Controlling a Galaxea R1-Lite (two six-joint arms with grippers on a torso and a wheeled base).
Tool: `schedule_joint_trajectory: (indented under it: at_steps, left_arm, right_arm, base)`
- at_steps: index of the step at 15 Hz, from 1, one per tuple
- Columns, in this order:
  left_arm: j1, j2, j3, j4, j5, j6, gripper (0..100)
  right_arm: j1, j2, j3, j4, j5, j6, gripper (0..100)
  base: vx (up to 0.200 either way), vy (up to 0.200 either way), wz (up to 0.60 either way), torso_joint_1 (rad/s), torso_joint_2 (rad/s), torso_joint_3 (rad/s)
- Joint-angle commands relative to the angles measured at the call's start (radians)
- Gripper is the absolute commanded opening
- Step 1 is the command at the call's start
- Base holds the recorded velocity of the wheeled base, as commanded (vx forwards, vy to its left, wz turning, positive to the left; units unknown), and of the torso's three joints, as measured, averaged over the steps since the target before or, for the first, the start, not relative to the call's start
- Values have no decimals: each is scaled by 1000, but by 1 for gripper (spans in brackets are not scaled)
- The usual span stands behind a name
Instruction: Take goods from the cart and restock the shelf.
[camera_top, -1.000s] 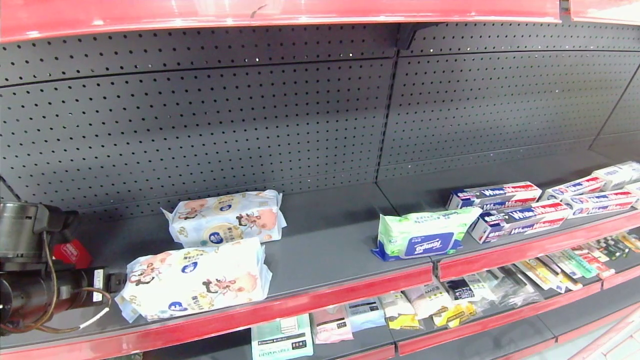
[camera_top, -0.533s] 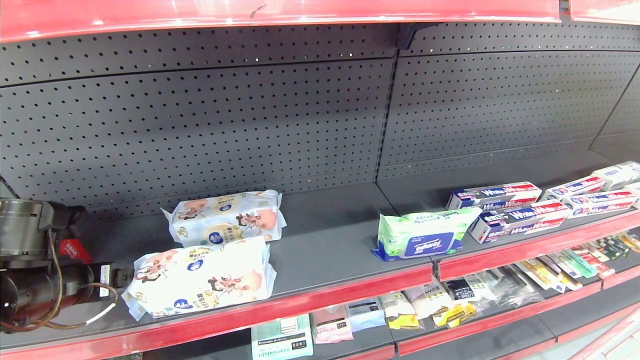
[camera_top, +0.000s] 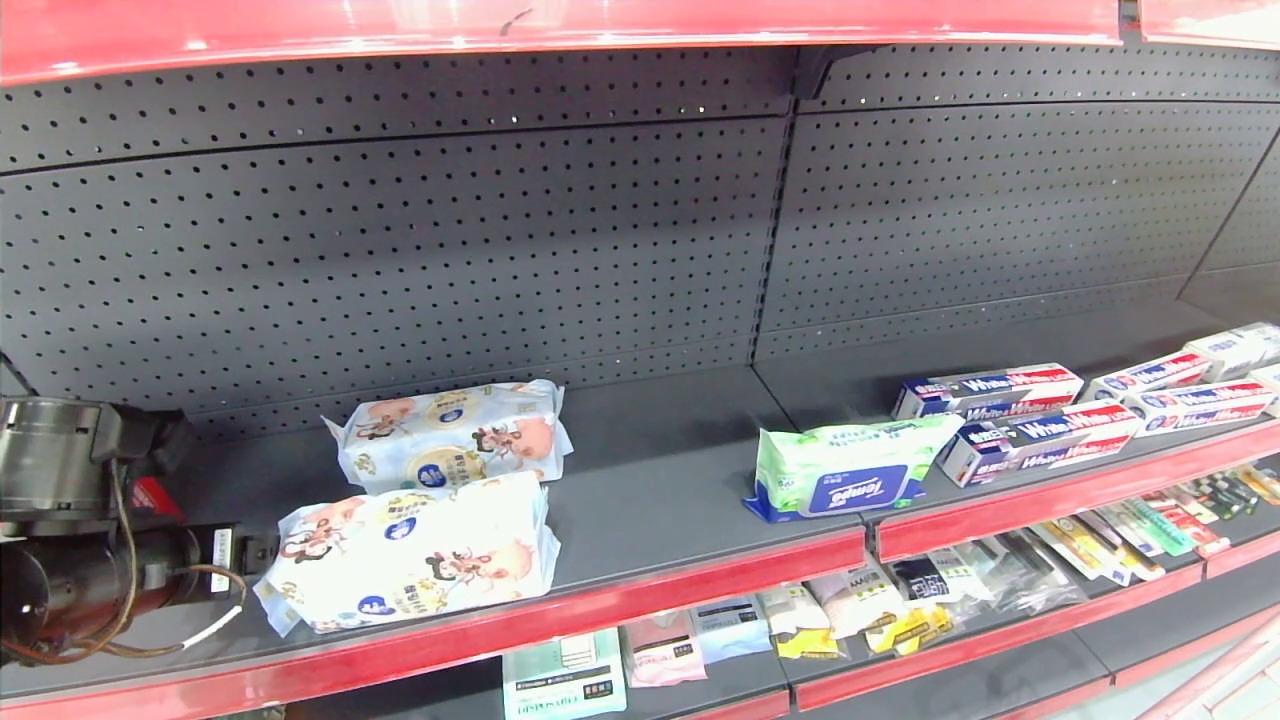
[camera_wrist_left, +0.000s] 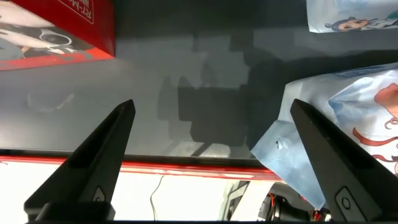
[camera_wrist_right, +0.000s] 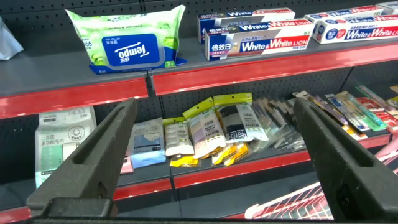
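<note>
My left gripper (camera_wrist_left: 211, 106) is spread wide with nothing in it, low over the shelf (camera_top: 650, 500) deck by the red front edge. One finger sits right beside the front cartoon wipes pack (camera_top: 410, 555); can't tell if it touches. That pack lies flat at the shelf front, with a second cartoon pack (camera_top: 450, 432) just behind. My right gripper (camera_wrist_right: 214, 101) is also spread and empty, facing the green wipes pack (camera_wrist_right: 127, 40) and toothpaste boxes (camera_wrist_right: 261, 37).
</note>
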Motion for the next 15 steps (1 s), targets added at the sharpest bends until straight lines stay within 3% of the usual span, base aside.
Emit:
schedule_joint_trajectory:
  at_steps: [1, 15]
  left_arm:
    - [-3, -1, -1, -1, 1, -1, 100]
    - [-43, 5, -1, -22, 1, -2, 100]
  right_arm:
    - [0, 0, 0, 0, 0, 0, 100]
    - [0, 0, 0, 0, 0, 0, 100]
  base:
    - [0, 0, 0, 0, 0, 0]
    - [0, 0, 0, 0, 0, 0]
